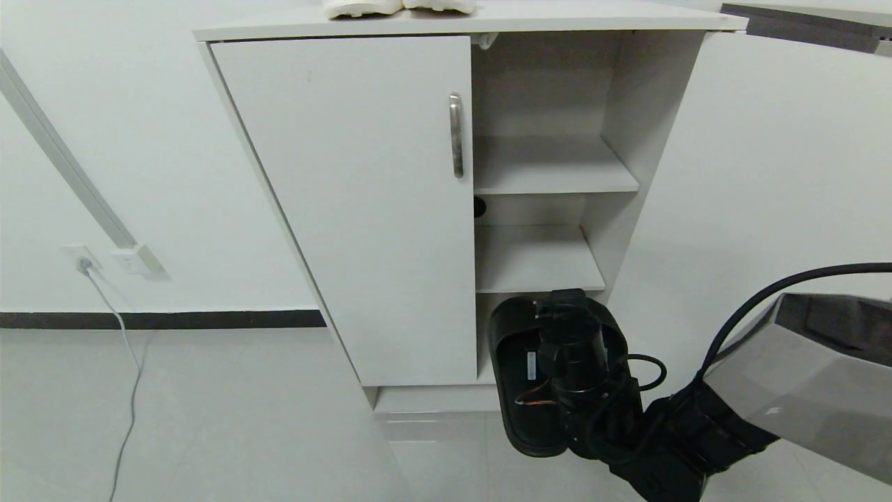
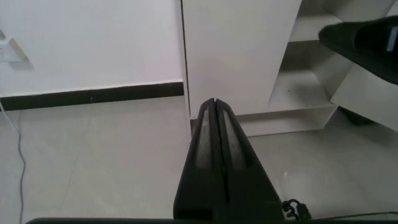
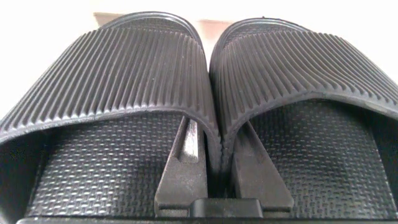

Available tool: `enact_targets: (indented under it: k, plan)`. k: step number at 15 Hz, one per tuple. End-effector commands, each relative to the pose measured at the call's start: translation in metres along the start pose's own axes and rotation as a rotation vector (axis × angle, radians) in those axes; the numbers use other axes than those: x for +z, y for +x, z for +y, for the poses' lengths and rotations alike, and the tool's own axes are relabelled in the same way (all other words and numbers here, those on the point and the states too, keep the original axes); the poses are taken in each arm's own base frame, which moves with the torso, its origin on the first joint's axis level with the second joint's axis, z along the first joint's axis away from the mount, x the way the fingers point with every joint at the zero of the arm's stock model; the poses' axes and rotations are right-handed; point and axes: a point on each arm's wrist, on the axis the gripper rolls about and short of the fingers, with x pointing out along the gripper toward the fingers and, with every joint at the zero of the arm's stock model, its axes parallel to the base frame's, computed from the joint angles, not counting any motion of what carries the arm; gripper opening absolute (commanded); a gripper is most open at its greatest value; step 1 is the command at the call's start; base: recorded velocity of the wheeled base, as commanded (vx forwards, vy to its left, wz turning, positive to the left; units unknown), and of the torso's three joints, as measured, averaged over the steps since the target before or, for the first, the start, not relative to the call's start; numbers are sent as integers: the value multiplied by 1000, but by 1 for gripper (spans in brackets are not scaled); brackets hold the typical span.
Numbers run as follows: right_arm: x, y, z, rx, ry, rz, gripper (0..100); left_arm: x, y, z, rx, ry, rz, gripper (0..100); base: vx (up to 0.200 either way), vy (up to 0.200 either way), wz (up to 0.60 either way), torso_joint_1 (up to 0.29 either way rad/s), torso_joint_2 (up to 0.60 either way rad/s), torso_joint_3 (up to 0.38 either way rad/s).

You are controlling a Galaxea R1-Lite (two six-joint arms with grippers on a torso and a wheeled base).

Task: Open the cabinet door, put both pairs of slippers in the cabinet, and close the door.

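Note:
A pair of black slippers [image 1: 519, 390] hangs soles down before the lowest compartment of the white cabinet [image 1: 550, 167]. My right gripper [image 1: 568, 328] is shut on their inner edges, which are pressed together. In the right wrist view its fingers [image 3: 186, 162] reach under the ribbed straps of the black slippers [image 3: 143, 74]. A white pair of slippers [image 1: 397, 7] lies on the cabinet top. The cabinet's left door [image 1: 348, 209] is closed and the right side stands open. My left gripper [image 2: 214, 107] is shut and empty, low over the floor, left of the cabinet's open side.
The open right door [image 1: 766, 174] stands beside my right arm. Two empty shelves [image 1: 536, 261] sit above the bottom compartment. A wall socket [image 1: 83, 265] with a grey cable [image 1: 132, 390] is at the far left; grey floor tiles [image 1: 244, 418] lie in front.

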Motion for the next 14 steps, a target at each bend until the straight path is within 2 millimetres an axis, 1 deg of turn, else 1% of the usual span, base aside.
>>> enact_targets:
  k: [1, 3, 5, 7, 8, 11, 14]
  plan:
    - [-5, 1, 2, 0, -10, 8, 0, 0, 0, 0, 0, -6, 4, 0, 0, 0, 0, 0, 0, 0]
    - [-7, 5, 5, 9, -13, 9, 0, 0, 0, 0, 0, -4, 4, 0, 0, 0, 0, 0, 0, 0]
    - [-10, 15, 16, 32, -5, 2, 0, 0, 0, 0, 1, -6, 4, 0, 0, 0, 0, 0, 0, 0]
    - [-15, 21, 22, 49, -3, 6, 0, 0, 0, 0, 1, -6, 4, 0, 0, 0, 0, 0, 0, 0]
    - [-18, 24, 25, 99, 5, 3, 0, 0, 0, 0, 0, -4, 4, 0, 0, 0, 0, 0, 0, 0]
    - [-25, 25, 31, 117, -3, -15, 0, 0, 0, 0, 1, -4, 4, 0, 0, 0, 0, 0, 0, 0]
    - [-25, 27, 32, 117, 0, -20, 0, 0, 0, 0, 0, -4, 4, 0, 0, 0, 0, 0, 0, 0]
